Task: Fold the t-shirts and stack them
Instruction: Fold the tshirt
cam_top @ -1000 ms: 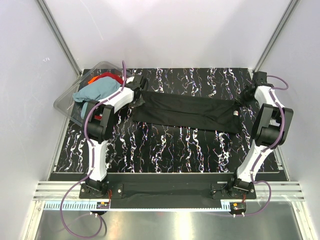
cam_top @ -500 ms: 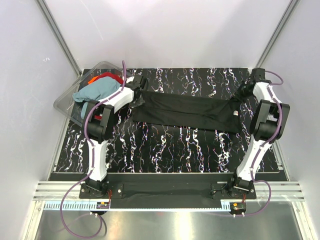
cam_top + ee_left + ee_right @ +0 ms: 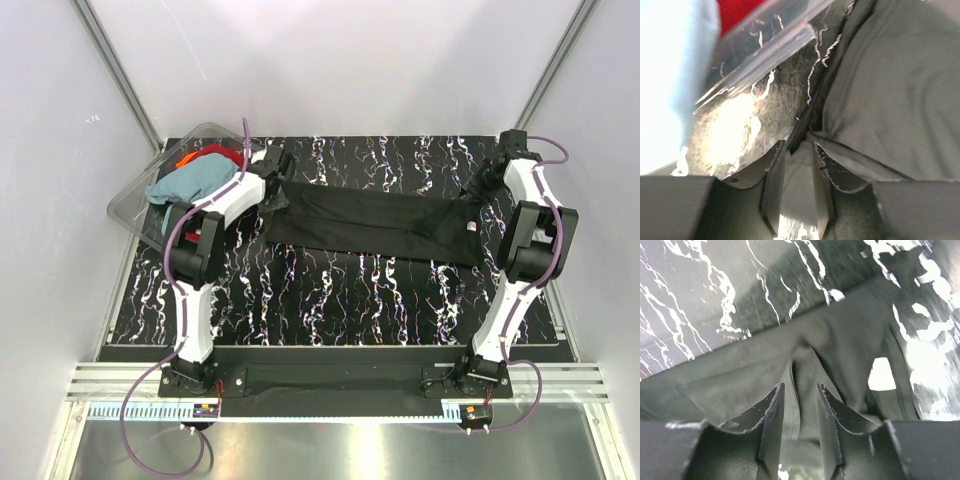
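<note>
Left gripper (image 3: 797, 148) and right gripper (image 3: 799, 390) are each open over an end of the black shirt (image 3: 370, 220) mid-frame, seemingly for folding it.

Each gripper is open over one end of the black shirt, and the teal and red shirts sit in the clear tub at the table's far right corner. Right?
Wrong corner: the top view shows the clear tub, holding the teal shirt and red shirt, at the far left corner. The left gripper and right gripper are each open over one end of the black shirt.
</note>
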You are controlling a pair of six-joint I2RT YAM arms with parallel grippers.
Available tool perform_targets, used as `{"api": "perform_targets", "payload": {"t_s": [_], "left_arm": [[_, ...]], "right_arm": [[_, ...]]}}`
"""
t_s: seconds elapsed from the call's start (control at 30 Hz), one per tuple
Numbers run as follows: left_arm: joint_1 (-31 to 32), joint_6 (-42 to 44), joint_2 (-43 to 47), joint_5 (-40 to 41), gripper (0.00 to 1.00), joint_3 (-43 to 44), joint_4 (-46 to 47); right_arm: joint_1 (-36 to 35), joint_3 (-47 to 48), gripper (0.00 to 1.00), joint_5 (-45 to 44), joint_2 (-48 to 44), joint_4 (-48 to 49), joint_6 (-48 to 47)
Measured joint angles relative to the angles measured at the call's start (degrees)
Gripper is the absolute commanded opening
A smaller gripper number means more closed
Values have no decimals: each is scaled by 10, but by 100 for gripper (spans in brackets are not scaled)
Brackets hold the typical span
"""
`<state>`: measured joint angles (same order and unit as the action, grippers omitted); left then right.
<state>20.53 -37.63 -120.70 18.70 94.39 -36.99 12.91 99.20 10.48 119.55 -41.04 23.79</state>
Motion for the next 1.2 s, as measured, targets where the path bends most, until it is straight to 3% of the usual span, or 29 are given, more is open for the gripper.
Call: {"api": "perform_targets", "payload": {"t_s": [0.13,0.17,0.33,0.5,0.77,1.2], "left_arm": [[7,15,57,-6,36,1,-3],[12,21,73,-9,36,1,0],[49,41,124,-29,32,-6,29],[66,48,117,-51,32,-44,45],[42,47,65,-26,28,-102,31],[53,26,105,24,29,-199,38]], "right_arm": [[0,-40,34,-5,-56,-13,21],[0,-57,29,-3,-76,-13,27],[-1,-160,25,7,-152,-4,45],[-1,-224,24,11,-145,1,50],[10,-300,25,-40,-129,12,57],[33,-326,30,-96,-148,22,73]]}}
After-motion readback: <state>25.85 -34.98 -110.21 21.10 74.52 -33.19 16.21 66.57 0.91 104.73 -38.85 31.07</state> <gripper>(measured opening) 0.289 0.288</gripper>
